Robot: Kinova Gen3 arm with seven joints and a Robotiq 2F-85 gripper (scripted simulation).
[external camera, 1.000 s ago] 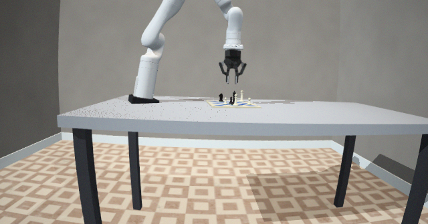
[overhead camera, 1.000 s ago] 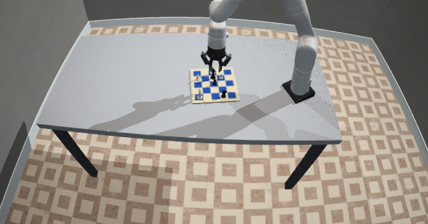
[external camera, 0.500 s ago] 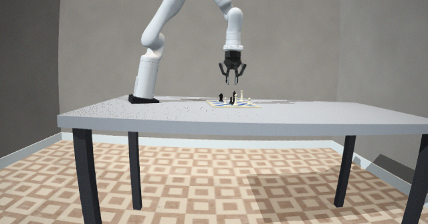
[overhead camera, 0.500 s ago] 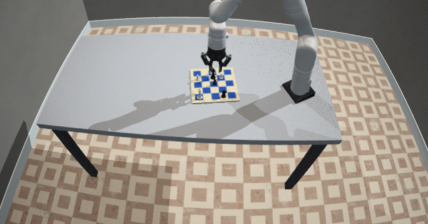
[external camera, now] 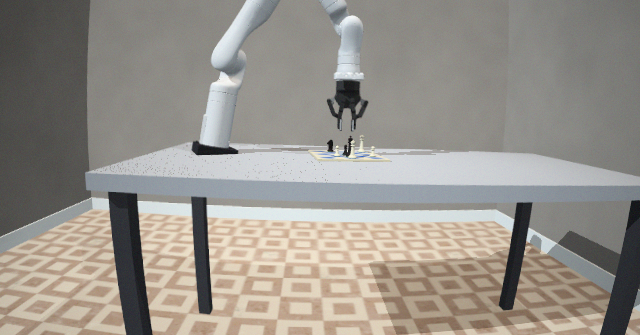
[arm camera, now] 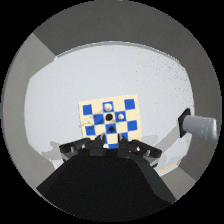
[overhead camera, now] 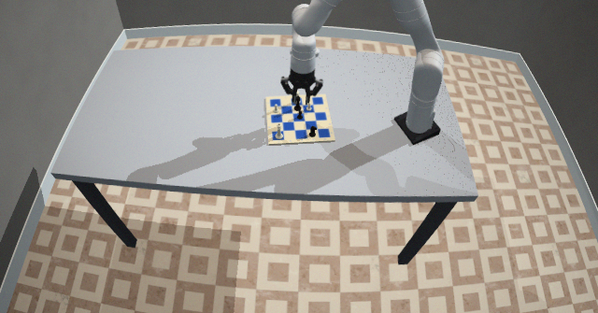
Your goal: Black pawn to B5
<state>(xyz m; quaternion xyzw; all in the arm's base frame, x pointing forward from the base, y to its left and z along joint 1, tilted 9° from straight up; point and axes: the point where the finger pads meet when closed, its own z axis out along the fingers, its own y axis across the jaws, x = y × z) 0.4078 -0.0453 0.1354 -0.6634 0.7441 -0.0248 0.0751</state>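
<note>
From the exterior view we start at the near edge of the desk [external camera: 350,185], then come to the chessboard [external camera: 320,155] lying flat further in. On it stand several small pieces, pale and dark. The black pawn [overhead camera: 300,115] sits near the middle of the board, right beside a taller black piece [overhead camera: 297,101]; a black knight [overhead camera: 312,132] stands apart at one edge, and a white piece [overhead camera: 278,131] near a corner. We cannot read the edge lettering, so we cannot tell which square is B5.

Above the pieces our gripper [external camera: 346,123] hangs clear of them, pointing straight down. Its fingers are drawn partly together with nothing between them, a narrow gap suited to a small pawn. Beyond it, the arm's base plate [overhead camera: 400,120] rests on the far part of the desk.

We judge the step in hand to be the descent onto the pawn. To do it well, we should centre the gap over the pawn's head in the wrist view, keep the fingers vertical, and turn them so neither brushes the taller black neighbour. We should come down slowly, close low on the stem, then lift straight up before travelling.
</note>
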